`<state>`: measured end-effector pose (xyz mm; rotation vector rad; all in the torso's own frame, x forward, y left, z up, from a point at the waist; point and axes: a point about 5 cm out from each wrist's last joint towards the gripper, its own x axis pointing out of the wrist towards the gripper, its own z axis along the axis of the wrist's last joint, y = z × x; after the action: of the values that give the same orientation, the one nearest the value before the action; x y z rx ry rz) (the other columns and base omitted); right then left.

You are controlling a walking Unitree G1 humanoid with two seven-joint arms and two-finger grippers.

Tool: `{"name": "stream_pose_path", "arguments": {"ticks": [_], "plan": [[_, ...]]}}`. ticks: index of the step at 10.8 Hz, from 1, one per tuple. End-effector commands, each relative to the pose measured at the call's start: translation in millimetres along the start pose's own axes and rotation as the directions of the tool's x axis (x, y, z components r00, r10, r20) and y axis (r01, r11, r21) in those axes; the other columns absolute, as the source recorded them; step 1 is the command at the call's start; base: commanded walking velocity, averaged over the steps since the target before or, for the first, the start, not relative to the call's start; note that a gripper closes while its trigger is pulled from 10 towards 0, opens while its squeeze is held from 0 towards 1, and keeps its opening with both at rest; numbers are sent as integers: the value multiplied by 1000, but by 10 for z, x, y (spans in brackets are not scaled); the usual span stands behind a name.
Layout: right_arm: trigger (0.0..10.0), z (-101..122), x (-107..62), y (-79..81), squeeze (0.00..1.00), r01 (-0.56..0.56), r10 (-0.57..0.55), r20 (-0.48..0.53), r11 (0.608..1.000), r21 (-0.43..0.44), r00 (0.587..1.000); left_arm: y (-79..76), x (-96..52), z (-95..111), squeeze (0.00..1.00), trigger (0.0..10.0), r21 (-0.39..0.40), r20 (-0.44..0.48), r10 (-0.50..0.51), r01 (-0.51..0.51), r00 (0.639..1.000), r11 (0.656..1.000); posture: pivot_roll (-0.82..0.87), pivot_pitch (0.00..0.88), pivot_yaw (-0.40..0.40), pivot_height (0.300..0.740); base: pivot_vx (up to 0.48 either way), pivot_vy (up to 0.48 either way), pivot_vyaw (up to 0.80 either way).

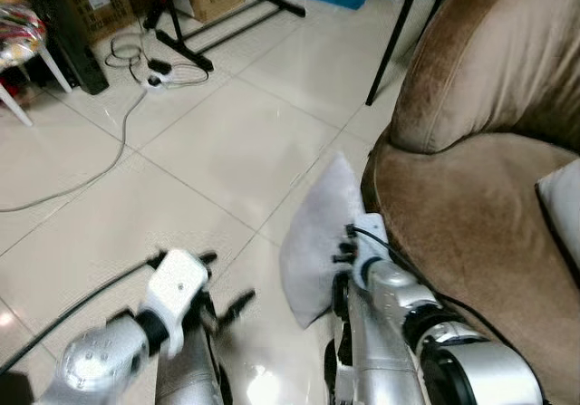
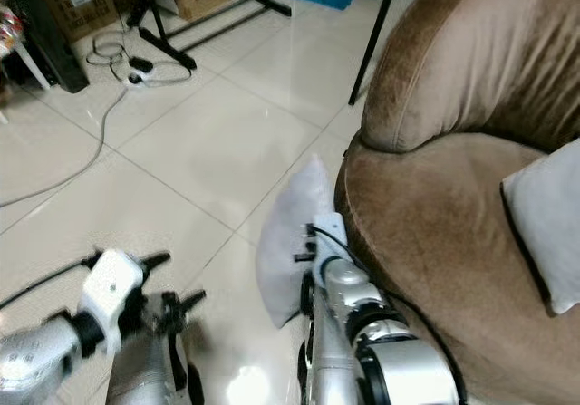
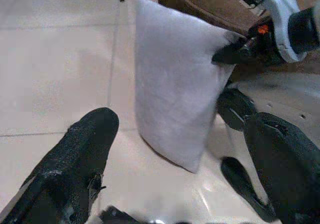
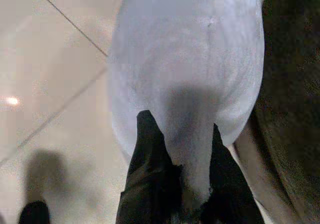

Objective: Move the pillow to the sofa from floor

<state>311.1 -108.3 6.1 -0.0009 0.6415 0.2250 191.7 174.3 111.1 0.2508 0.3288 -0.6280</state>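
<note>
Pillow [image 1: 317, 237] stands on edge on the tiled floor [image 1: 208, 160], leaning against the brown sofa [image 1: 471, 206]; head views show the right gripper [image 1: 347, 258] at its near edge, left gripper [image 1: 227, 310] low beside it. Left wrist: fingers [image 3: 75, 154] spread apart, holding nothing, pillow ahead. Right wrist: both fingers [image 4: 150, 154] pinch the pillow's edge.

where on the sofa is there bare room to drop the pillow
The brown sofa seat is bare between its front rim and the second white pillow at its far right. That right end is crowded. The right gripper pinches the grey pillow beside the sofa front; the left gripper hovers open nearby.
</note>
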Motion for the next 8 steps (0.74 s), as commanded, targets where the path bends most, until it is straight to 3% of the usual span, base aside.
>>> {"name": "stream_pose_path", "arguments": {"ticks": [1,3,4,6,7,8], "plan": [[0,60,7,46,0,-39,39,40,999,14,998,53,-13,-9,0,10000,12,2,36,-36,999,999,20,0,-28,517,0,0,0],[0,164,7,92,0,-106,98,106,992,64,989,164,15,-15,0,10000,18,20,110,-111,994,994,27,0,-16,517,0,0,0],[0,366,-9,90,0,-185,150,224,973,142,963,277,28,12,0,10000,33,38,179,-181,983,983,25,0,-10,517,0,0,0],[0,680,-164,-84,0,-244,130,438,946,215,890,424,71,251,0,10000,-5,136,297,-299,945,954,6,0,0,517,0,0,0],[0,825,-479,-181,0,-253,83,563,939,232,822,427,98,411,0,10000,-8,198,327,-332,924,943,-17,0,16,517,0,0,0],[0,906,-762,-182,0,-261,74,626,942,212,777,431,128,499,0,10000,-23,238,343,-347,909,937,-35,0,26,517,0,0,0]]}}
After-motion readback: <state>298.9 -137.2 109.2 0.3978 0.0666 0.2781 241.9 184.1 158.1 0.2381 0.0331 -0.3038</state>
